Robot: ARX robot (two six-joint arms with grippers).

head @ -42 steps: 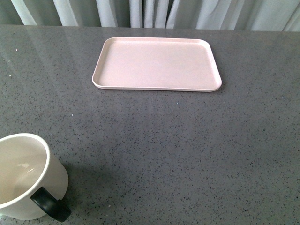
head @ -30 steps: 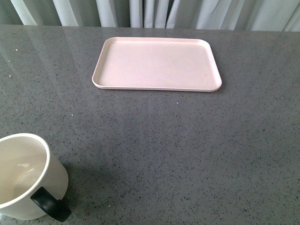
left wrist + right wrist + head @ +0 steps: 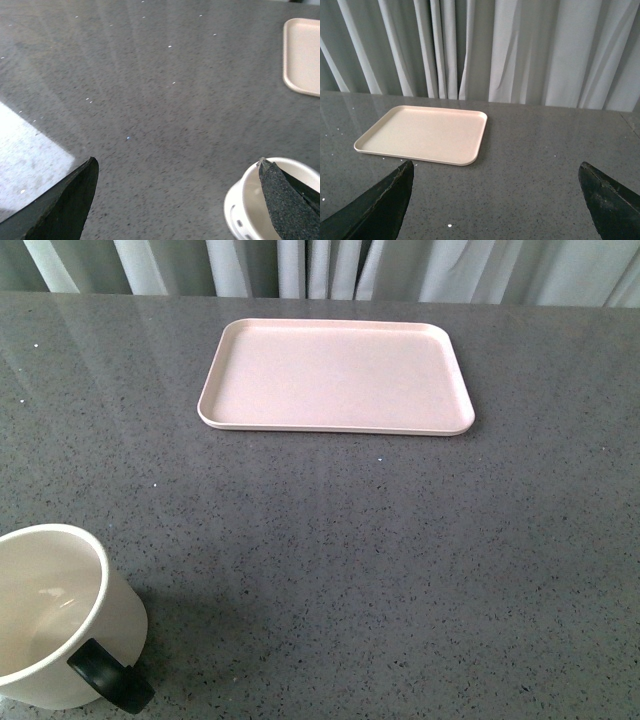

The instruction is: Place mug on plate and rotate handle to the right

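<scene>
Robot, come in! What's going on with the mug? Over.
Left gripper open, right gripper open, both empty. Mug on table, not on plate yet. Nothing between them.

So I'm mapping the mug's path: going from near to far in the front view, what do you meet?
White ceramic mug with its black loop handle → bare stretch of grey speckled countertop → flat pale pink rectangular plate → pale pleated curtains.
</scene>
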